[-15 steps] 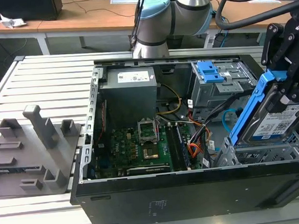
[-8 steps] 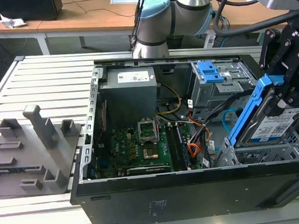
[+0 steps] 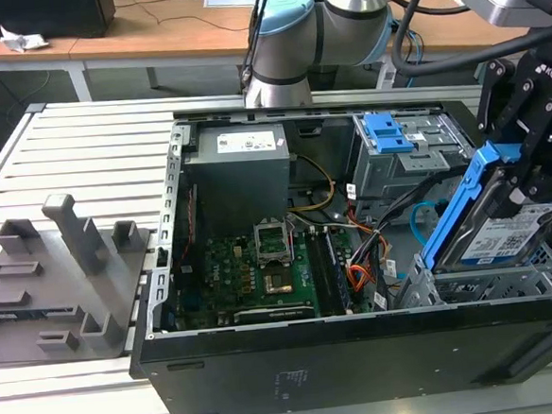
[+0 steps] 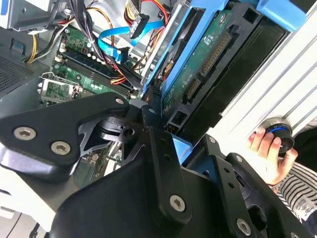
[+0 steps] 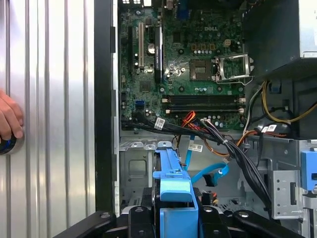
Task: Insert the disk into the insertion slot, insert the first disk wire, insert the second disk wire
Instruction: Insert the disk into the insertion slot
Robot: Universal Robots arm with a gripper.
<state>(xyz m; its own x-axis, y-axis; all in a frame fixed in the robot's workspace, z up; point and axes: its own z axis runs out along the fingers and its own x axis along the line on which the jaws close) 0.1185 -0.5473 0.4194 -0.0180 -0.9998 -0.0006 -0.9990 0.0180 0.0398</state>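
My gripper [image 3: 528,175] is shut on the disk [image 3: 507,233], a silver drive with a white label in a bright blue carrier. The disk hangs steeply tilted at the exterior view's right end of the open computer case. Its lower edge is down at the grey perforated insertion slot [image 3: 452,291]. The first wrist view has the carrier [image 5: 174,196] between my black fingers [image 5: 136,215], over the bay's metal [image 5: 133,163]. The drive's green underside [image 4: 198,64] faces the second wrist camera. The light-blue second disk wire [image 3: 419,218] [image 5: 208,173] loops free beside the bay. The orange, red and black first disk wire [image 3: 358,275] [image 5: 189,119] lies loose nearby.
A taller grey cage with a blue clip [image 3: 389,135] stands behind the bay. The motherboard [image 3: 261,265] and power supply [image 3: 240,167] occupy the rest of the case. A grey fixture block [image 3: 62,269] lies at the exterior view's left. A person's hand [image 4: 267,148] holds a knob outside the case.
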